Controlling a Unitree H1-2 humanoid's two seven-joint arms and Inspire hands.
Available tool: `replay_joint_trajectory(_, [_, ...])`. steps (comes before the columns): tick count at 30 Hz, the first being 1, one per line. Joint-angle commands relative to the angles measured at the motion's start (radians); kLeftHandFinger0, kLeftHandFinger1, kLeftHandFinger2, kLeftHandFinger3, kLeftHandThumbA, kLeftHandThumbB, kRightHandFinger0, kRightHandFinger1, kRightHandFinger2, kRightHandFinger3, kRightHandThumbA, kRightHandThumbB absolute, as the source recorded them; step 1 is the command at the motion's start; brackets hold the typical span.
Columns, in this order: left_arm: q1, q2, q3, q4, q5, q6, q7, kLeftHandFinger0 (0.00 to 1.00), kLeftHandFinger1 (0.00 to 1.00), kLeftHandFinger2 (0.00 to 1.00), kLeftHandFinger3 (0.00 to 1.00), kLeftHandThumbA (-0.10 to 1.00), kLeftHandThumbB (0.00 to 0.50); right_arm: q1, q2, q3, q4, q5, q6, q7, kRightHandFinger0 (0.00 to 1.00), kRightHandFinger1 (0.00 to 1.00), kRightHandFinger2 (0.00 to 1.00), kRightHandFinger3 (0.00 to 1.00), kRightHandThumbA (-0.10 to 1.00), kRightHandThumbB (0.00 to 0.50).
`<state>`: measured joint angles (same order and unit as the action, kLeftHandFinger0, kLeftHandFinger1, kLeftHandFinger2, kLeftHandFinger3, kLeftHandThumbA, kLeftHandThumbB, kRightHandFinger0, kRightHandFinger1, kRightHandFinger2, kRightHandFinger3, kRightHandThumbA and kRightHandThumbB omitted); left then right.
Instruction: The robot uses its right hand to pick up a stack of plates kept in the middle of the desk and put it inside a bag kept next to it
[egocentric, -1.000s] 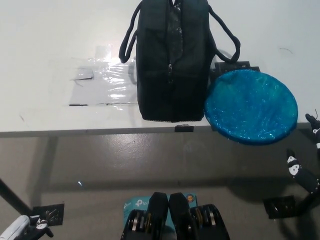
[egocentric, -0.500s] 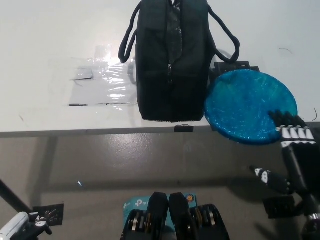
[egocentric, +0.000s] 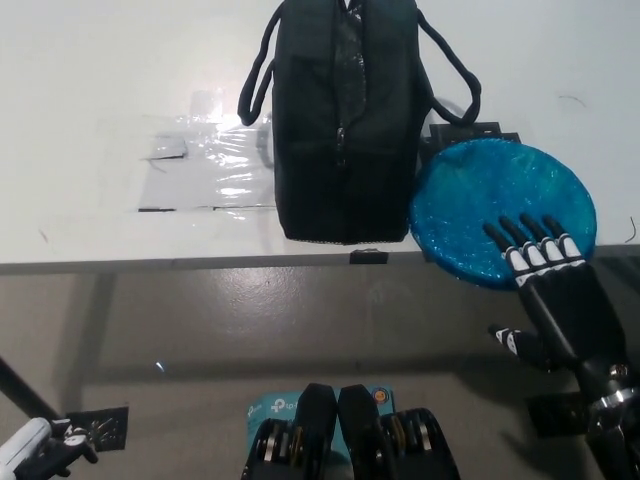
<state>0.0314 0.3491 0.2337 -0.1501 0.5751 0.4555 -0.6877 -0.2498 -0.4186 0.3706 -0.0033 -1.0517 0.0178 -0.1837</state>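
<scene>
Head view: the blue stack of plates (egocentric: 497, 208) sits at the front edge of the white desk (egocentric: 100, 80), right up against the black bag (egocentric: 345, 120). The black right hand (egocentric: 550, 290) is spread wide, holding nothing, fingertips over the stack's near rim. The white left hand (egocentric: 35, 448) rests way down at the lower left, can't tell if it's open.

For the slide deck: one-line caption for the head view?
Black right hand open over blue plates beside black bag.
</scene>
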Motion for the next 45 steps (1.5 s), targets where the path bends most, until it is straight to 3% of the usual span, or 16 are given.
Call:
replay_joint_trajectory(1, [-0.017, 0.014, 0.011, -0.036, 0.022, 0.015, -0.031, 0.7, 0.81, 0.92, 1.0, 0.7, 0.145, -0.051, -0.02, 0.001, 0.041, -0.04, -0.048, -0.069, 1.0, 1.0, 1.0, 1.0, 0.94, 0.5])
replay_joint_trajectory(10, [-0.021, 0.008, 0.018, -0.041, 0.041, 0.015, -0.054, 0.71, 0.82, 0.94, 1.0, 0.73, 0.164, -0.058, 0.003, 0.006, 0.137, -0.098, 0.003, -0.119, 1.0, 1.0, 1.0, 1.0, 0.88, 0.5])
replay_joint_trajectory(16, [-0.023, 0.017, 0.016, -0.039, 0.033, 0.015, -0.053, 0.72, 0.82, 0.94, 1.0, 0.72, 0.164, -0.109, 0.038, 0.026, 0.295, -0.179, 0.072, -0.273, 1.0, 1.0, 1.0, 1.0, 0.34, 0.491])
replay_joint_trajectory(18, [-0.024, 0.017, 0.015, -0.038, 0.039, 0.015, -0.059, 0.72, 0.83, 0.94, 1.0, 0.74, 0.175, -0.137, 0.044, 0.029, 0.372, -0.167, 0.02, -0.431, 1.0, 1.0, 1.0, 1.0, 0.15, 0.364])
replay_joint_trajectory(22, [-0.026, 0.024, 0.011, -0.037, 0.036, 0.015, -0.063, 0.72, 0.83, 0.94, 1.0, 0.74, 0.177, -0.227, 0.028, 0.044, 0.466, -0.186, -0.02, -0.611, 1.0, 1.0, 1.0, 1.0, -0.01, 0.292])
replay_joint_trajectory(28, [-0.026, 0.018, 0.019, -0.047, 0.036, 0.015, -0.072, 0.72, 0.84, 0.95, 1.0, 0.74, 0.177, -0.297, 0.011, 0.041, 0.479, -0.186, -0.035, -0.683, 0.95, 1.0, 1.0, 1.0, -0.09, 0.353])
replay_joint_trajectory(30, [-0.025, 0.019, 0.015, -0.045, 0.04, 0.015, -0.066, 0.7, 0.84, 0.95, 1.0, 0.74, 0.167, -0.334, 0.016, 0.03, 0.518, -0.167, -0.061, -0.759, 0.69, 1.0, 1.0, 1.0, -0.1, 0.42])
replay_joint_trajectory(31, [-0.026, 0.019, 0.016, -0.044, 0.04, 0.015, -0.067, 0.71, 0.84, 0.95, 1.0, 0.74, 0.169, -0.34, 0.013, 0.029, 0.518, -0.16, -0.072, -0.756, 0.58, 0.88, 1.0, 1.0, -0.1, 0.37])
replay_joint_trajectory(32, [-0.026, 0.016, 0.02, -0.044, 0.041, 0.015, -0.07, 0.71, 0.85, 0.96, 1.0, 0.73, 0.162, -0.345, 0.008, 0.028, 0.515, -0.148, -0.094, -0.751, 0.33, 0.56, 0.68, 0.97, -0.08, 0.259])
replay_joint_trajectory(33, [-0.027, 0.017, 0.019, -0.043, 0.043, 0.015, -0.072, 0.71, 0.85, 0.96, 1.0, 0.73, 0.155, -0.348, 0.0, 0.027, 0.5, -0.13, -0.131, -0.734, 0.05, 0.2, 0.26, 0.75, -0.04, 0.187])
replay_joint_trajectory(34, [-0.027, 0.017, 0.018, -0.044, 0.048, 0.015, -0.074, 0.72, 0.85, 0.96, 1.0, 0.74, 0.171, -0.35, -0.011, 0.029, 0.489, -0.117, -0.166, -0.726, 0.0, 0.02, 0.03, 0.47, -0.09, 0.128])
replay_joint_trajectory(35, [-0.027, 0.023, 0.009, -0.045, 0.047, 0.015, -0.069, 0.7, 0.83, 0.95, 1.0, 0.76, 0.167, -0.344, -0.017, 0.033, 0.488, -0.109, -0.194, -0.736, 0.0, 0.0, 0.0, 0.16, -0.1, 0.07])
replay_joint_trajectory(36, [-0.026, 0.033, -0.006, -0.044, 0.042, 0.015, -0.062, 0.69, 0.82, 0.94, 1.0, 0.77, 0.165, -0.336, -0.022, 0.035, 0.486, -0.1, -0.22, -0.746, 0.0, 0.0, 0.0, 0.08, -0.1, 0.068])
replay_joint_trajectory(40, [-0.028, 0.023, 0.009, -0.043, 0.037, 0.015, -0.067, 0.71, 0.83, 0.94, 1.0, 0.75, 0.168, -0.271, -0.015, 0.012, 0.392, -0.01, -0.281, -0.627, 0.0, 0.0, 0.31, 0.27, -0.1, 0.362])
replay_joint_trajectory(43, [-0.03, 0.021, 0.012, -0.04, 0.039, 0.015, -0.066, 0.71, 0.83, 0.94, 1.0, 0.75, 0.174, -0.216, 0.022, -0.04, 0.317, 0.142, -0.318, -0.513, 0.0, 0.0, 0.3, 0.29, -0.1, 0.27])
replay_joint_trajectory(45, [-0.032, 0.027, 0.006, -0.036, 0.039, 0.015, -0.067, 0.72, 0.85, 0.96, 1.0, 0.78, 0.173, -0.183, 0.061, -0.09, 0.261, 0.294, -0.339, -0.431, 0.0, 0.0, 0.23, 0.21, -0.1, 0.324])
